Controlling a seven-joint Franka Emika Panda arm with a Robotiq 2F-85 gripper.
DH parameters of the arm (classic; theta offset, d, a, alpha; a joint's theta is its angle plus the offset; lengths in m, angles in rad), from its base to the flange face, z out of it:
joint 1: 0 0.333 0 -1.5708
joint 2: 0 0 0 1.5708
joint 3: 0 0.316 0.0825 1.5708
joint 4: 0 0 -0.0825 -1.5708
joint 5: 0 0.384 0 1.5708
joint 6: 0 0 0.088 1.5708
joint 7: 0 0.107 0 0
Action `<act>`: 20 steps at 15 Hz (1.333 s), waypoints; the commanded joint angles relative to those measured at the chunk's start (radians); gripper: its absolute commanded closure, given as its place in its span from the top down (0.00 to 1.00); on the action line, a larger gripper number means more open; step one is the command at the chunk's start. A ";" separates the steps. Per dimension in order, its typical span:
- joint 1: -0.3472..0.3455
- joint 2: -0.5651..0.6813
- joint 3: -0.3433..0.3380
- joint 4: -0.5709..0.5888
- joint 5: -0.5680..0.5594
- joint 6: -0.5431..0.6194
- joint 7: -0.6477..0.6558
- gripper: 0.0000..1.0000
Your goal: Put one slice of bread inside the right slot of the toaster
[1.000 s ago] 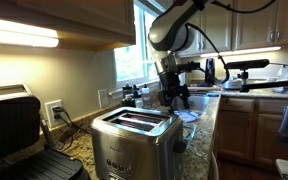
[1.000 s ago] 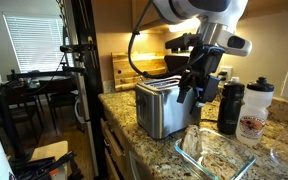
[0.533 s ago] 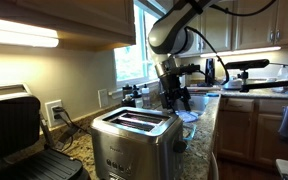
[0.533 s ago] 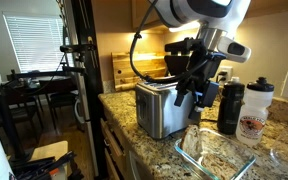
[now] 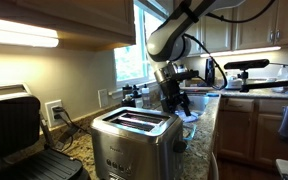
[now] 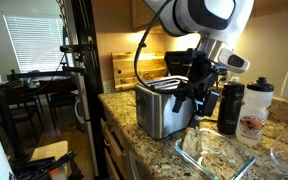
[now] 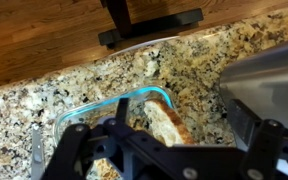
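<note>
A stainless two-slot toaster (image 5: 134, 138) stands on the granite counter and shows in both exterior views (image 6: 162, 108); its slots look empty. A clear glass dish (image 6: 216, 153) lies beside it. In the wrist view a slice of bread (image 7: 167, 122) lies in the dish (image 7: 92, 109), and the toaster's side (image 7: 269, 78) fills the right edge. My gripper (image 7: 169, 148) is open, its fingers either side of the slice and above it. In both exterior views the gripper (image 5: 174, 102) (image 6: 192, 98) hangs next to the toaster over the dish.
A black bottle (image 6: 230, 106) and a white bottle (image 6: 254, 110) stand beyond the dish. A contact grill (image 5: 14, 135) sits by the toaster. A black camera stand base (image 7: 149, 22) is on the floor beyond the counter's edge. A utensil (image 7: 36, 152) lies beside the dish.
The arm has bent and the gripper has come down a little beside the toaster towards the glass dish. The toaster and dish have not moved.
</note>
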State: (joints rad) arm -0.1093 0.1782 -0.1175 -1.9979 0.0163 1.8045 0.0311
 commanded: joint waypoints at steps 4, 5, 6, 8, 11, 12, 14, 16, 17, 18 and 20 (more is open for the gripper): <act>-0.007 0.066 0.007 0.061 -0.009 -0.005 -0.054 1.00; -0.007 0.080 0.007 0.075 -0.009 -0.006 -0.057 1.00; -0.008 0.095 0.007 0.091 -0.010 -0.008 -0.060 1.00; -0.009 0.121 0.007 0.119 -0.012 -0.012 -0.069 1.00; -0.011 0.158 0.008 0.160 -0.012 -0.015 -0.081 1.00; -0.012 0.171 0.008 0.172 -0.012 -0.017 -0.083 1.00; -0.013 0.191 0.008 0.192 -0.013 -0.019 -0.084 1.00; -0.015 0.210 0.007 0.209 -0.012 -0.022 -0.083 1.00; -0.016 0.218 0.007 0.216 -0.011 -0.023 -0.083 1.00; -0.017 0.226 0.006 0.222 -0.011 -0.025 -0.082 1.00; -0.020 0.237 0.006 0.231 -0.010 -0.027 -0.082 1.00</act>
State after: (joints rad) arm -0.1134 0.3993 -0.1147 -1.7942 0.0137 1.8040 -0.0346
